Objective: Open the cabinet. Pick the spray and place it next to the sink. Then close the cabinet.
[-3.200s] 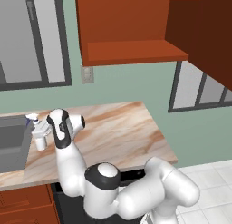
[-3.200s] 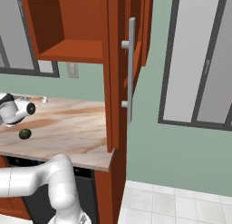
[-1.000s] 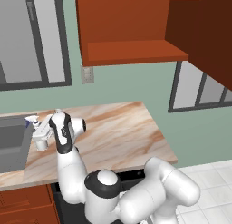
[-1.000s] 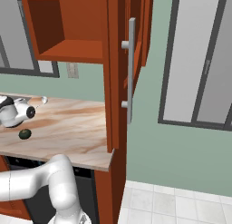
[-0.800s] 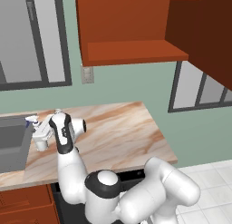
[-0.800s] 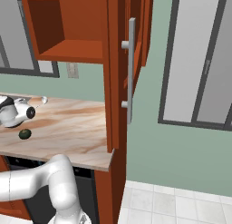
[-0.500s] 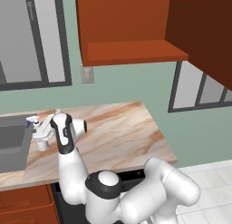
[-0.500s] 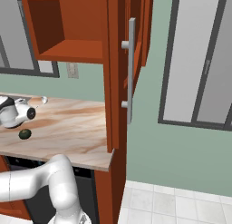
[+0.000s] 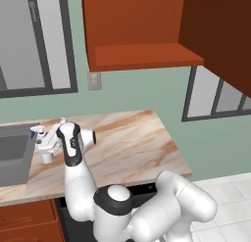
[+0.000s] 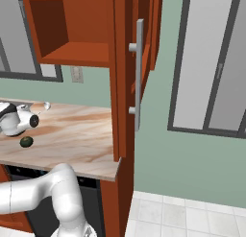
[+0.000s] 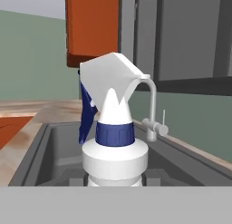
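Our jaws are closed on the spray point(image 11: 114, 128), which we hold upright in the gripper point(image 9: 47, 147) at the counter's point(image 9: 132, 143) left end, just beside the sink point(image 9: 13, 157); we cannot tell whether its base touches the counter. From the hand we see its white trigger head and blue collar close up, with the basin and a grey faucet point(image 11: 152, 110) behind. A small dark green ball point(image 10: 26, 142) lies near us on the counter. Above, the cabinet point(image 9: 142, 35) stands open, its door point(image 10: 136, 73) swung wide with the handle point(image 10: 139, 73) facing out.
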Robot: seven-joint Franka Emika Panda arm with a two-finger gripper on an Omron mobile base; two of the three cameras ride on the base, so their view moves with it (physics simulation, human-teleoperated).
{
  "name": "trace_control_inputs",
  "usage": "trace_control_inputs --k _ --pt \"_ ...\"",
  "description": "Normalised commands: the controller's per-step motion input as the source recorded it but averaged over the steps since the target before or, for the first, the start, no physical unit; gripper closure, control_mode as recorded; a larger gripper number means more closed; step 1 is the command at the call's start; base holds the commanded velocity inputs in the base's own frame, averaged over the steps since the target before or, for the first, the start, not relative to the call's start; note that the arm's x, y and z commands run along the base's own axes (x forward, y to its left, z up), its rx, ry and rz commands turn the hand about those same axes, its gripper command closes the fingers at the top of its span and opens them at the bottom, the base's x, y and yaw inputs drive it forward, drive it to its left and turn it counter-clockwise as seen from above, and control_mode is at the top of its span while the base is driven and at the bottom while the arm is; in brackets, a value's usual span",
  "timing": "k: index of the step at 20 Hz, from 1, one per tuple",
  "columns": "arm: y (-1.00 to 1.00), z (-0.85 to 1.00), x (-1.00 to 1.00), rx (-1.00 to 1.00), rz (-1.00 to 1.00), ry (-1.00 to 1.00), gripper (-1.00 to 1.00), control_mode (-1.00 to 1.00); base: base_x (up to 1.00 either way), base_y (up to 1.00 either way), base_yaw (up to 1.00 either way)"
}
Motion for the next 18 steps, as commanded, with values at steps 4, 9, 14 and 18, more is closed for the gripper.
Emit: trace_control_inputs --k 4,9,14,18 --pt "-0.09 -0.10 0.00 0.00 0.00 -0.01 1.00 -1.00 0.00 0.00 0.00" --pt "-0.07 -0.11 0.00 0.00 0.00 0.00 -1.00 -1.00 0.00 0.00 0.00" --pt "-0.09 -0.07 0.00 0.00 0.00 0.00 -1.00 -1.00 0.00 0.00 0.00" --pt "-0.08 -0.04 0.00 0.00 0.00 0.00 -1.00 -1.00 0.00 0.00 0.00"
